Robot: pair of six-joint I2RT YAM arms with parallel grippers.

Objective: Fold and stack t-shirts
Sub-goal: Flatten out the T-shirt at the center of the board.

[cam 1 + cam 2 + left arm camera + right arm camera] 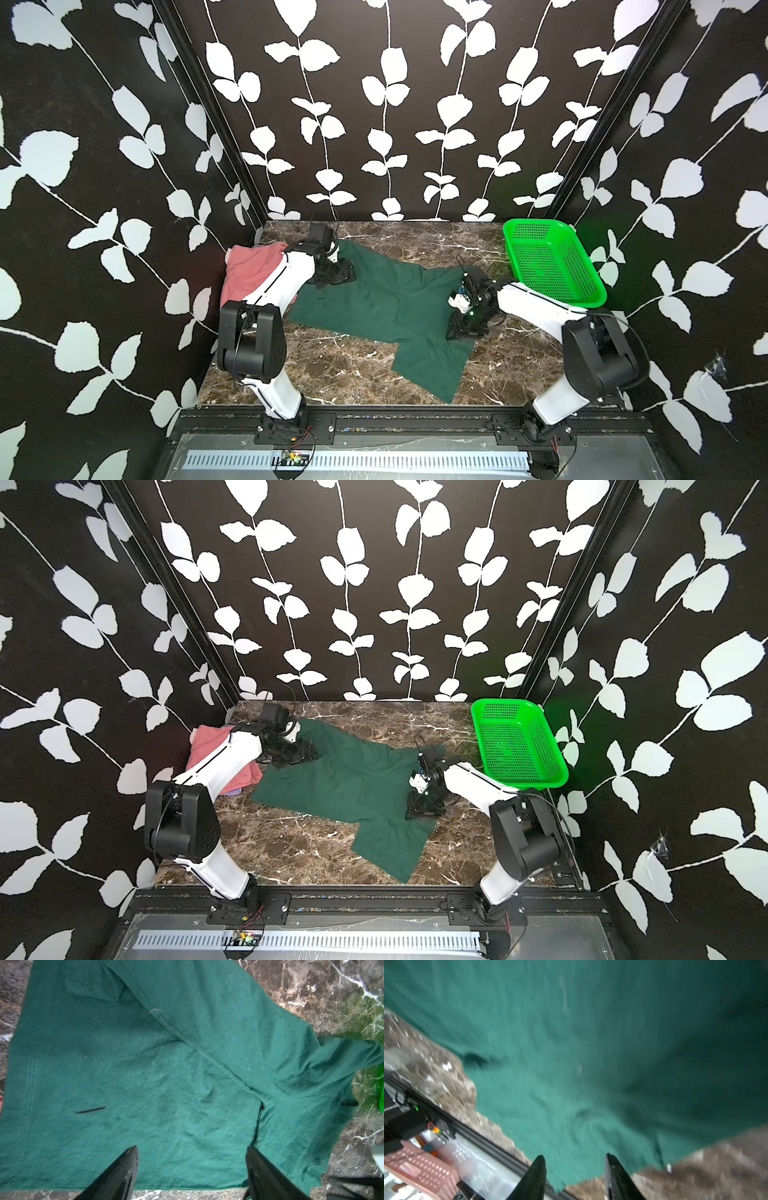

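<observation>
Dark green t-shirt (pixel 374 299) is spread mostly flat across the middle of the table (pixel 353 374), one sleeve pointing to the near edge and a few wrinkles and a seam showing in the left wrist view. Salmon-pink t-shirt (pixel 249 266) is folded at the far left, partly under the left arm and just beside the green one. A sliver of lavender t-shirt (pixel 236 791) peeks out below the pink in a top view. Left gripper (pixel 191 1149) is low over the far-left part of the green shirt, jaws wide, nothing between them. Right gripper (pixel 574 1157) is at the shirt's near-right edge, jaws parted, not pinching cloth, view blurred. Bright green basket (pixel 552 266) sits at the far right corner, apart from the shirts.
</observation>
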